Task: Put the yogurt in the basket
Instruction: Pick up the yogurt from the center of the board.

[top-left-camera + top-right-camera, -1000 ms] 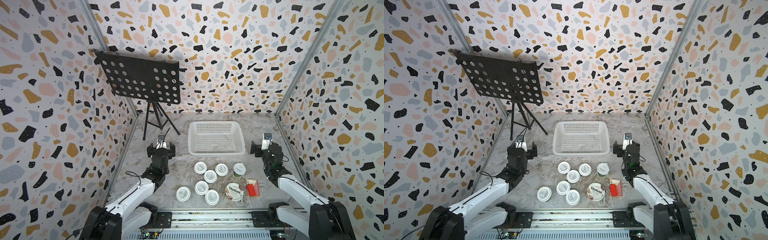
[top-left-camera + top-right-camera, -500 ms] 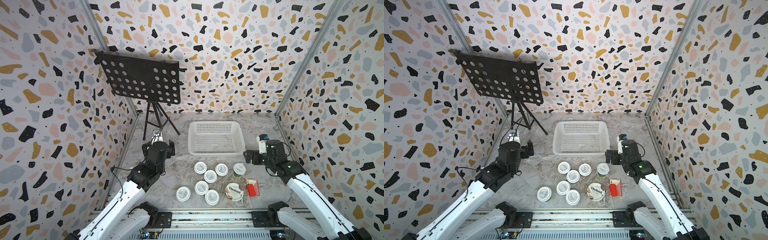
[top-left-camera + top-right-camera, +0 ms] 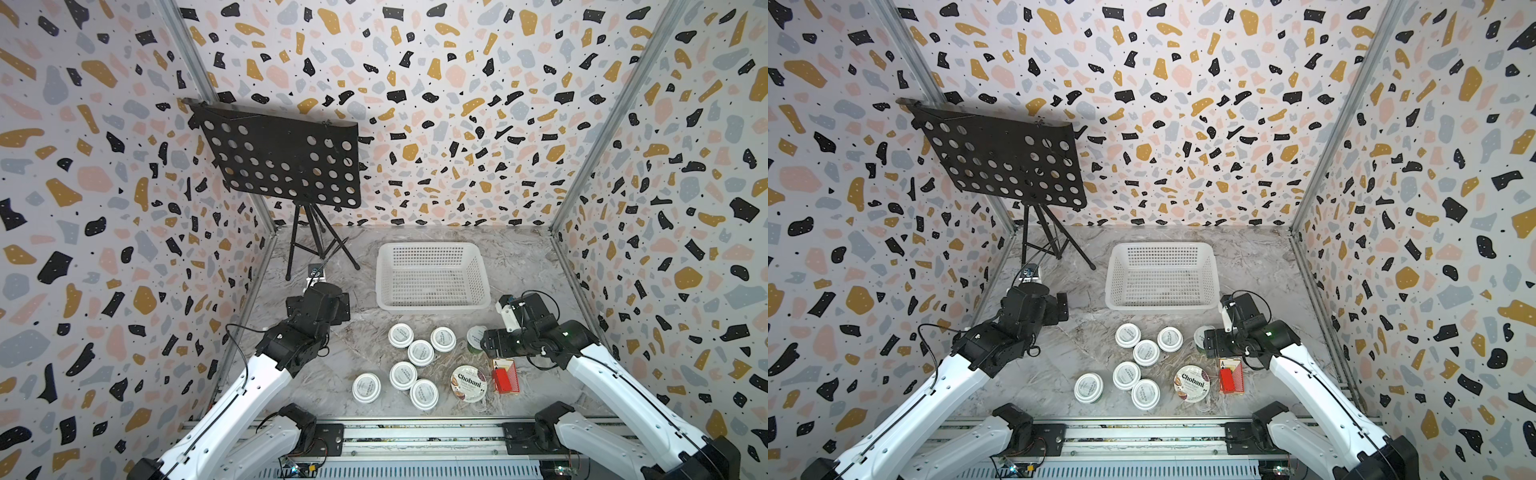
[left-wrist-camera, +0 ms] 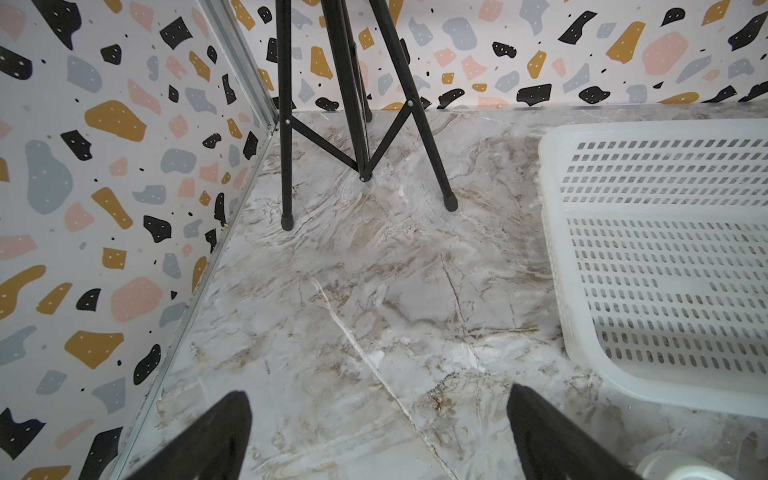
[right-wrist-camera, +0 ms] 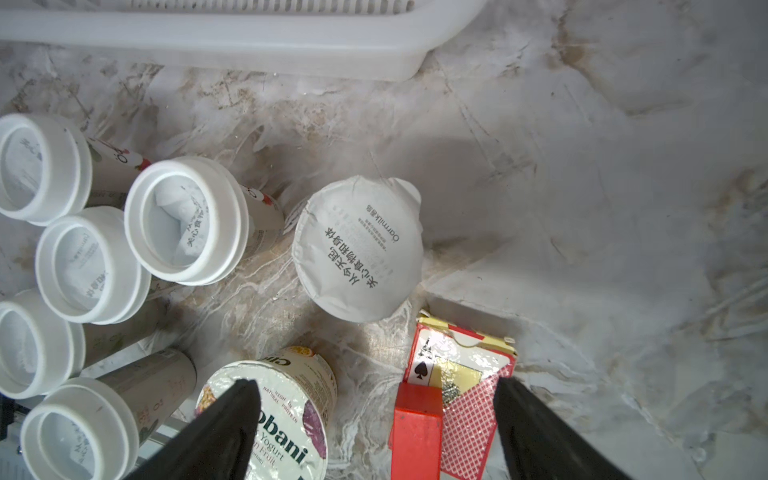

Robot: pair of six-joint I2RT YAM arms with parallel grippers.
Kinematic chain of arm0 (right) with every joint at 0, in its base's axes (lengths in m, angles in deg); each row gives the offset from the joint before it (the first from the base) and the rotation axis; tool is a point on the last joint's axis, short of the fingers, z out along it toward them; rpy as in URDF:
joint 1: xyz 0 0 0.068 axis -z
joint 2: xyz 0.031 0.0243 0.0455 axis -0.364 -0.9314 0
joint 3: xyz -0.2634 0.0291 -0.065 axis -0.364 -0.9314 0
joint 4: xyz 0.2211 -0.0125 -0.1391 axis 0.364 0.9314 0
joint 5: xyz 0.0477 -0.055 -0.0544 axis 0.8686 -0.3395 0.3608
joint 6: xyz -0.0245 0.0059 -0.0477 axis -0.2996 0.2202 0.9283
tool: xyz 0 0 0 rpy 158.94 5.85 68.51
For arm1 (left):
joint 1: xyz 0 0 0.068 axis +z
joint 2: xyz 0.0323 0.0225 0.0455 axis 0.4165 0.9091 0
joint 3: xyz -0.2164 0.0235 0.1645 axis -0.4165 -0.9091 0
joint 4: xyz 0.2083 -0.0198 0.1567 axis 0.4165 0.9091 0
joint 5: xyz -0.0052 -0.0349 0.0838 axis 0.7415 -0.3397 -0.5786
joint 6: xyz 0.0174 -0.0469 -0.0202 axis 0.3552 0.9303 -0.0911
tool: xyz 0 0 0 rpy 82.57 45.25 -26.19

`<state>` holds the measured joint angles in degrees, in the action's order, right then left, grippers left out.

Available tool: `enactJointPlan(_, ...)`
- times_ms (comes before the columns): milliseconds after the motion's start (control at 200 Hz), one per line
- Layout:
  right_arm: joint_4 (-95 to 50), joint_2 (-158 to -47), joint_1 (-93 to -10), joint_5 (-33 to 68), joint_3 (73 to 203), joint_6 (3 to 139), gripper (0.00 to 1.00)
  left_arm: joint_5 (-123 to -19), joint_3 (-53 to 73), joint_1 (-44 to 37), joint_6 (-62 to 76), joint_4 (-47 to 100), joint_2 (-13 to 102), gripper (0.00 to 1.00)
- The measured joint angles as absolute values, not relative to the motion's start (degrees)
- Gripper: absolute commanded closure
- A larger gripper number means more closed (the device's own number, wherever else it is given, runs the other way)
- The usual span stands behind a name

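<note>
The white basket (image 3: 432, 306) is set on the marble-patterned table (image 3: 332, 374). All eight yogurt cups (image 3: 1146, 352) are found outside it, on the table off its near long wall. Six white-lidded cups (image 3: 421, 352) are grouped loosely there, three nearer the basket and three farther from it. The green-sided cup (image 3: 475, 336), sealed with crinkled foil, is stood upright just off the basket's near right corner. The Chobani cup (image 3: 468, 383) is placed farther from the basket than the green-sided cup, and a red playing-card box (image 3: 505, 376) is laid just beside it. The right gripper (image 5: 376, 384) is held above the table close by the green-sided cup, its jaws spread wide and nothing grasped. The left gripper (image 4: 378, 395) is held off the basket's near left corner over bare table, likewise released and carrying nothing. A black music stand (image 3: 282, 162) is stood beyond the basket's left end.
</note>
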<state>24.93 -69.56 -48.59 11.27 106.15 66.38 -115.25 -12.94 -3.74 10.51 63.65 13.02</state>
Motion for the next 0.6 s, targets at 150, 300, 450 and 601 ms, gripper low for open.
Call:
enactJointPlan(150, 24.8, -72.9, -51.0, 9.6, 106.4, 66.9, 0.00, -114.4, -10.8, -3.7, 10.9, 65.3, 15.0, 0.00)
enactJointPlan(300, 24.4, -76.4, -52.1, 7.1, 107.7, 68.4, 0.00, -114.1, -9.4, -3.7, 11.6, 66.8, 16.4, 0.00)
enactJointPlan(450, 22.7, -80.2, -52.9, 6.1, 109.3, 69.9, 0.00, -113.8, -9.1, -3.7, 12.4, 68.2, 16.7, 0.00)
enactJointPlan(601, 21.2, -83.4, -53.5, 5.7, 110.2, 71.3, 0.00, -112.6, -9.1, -3.7, 13.2, 69.0, 16.8, 0.00)
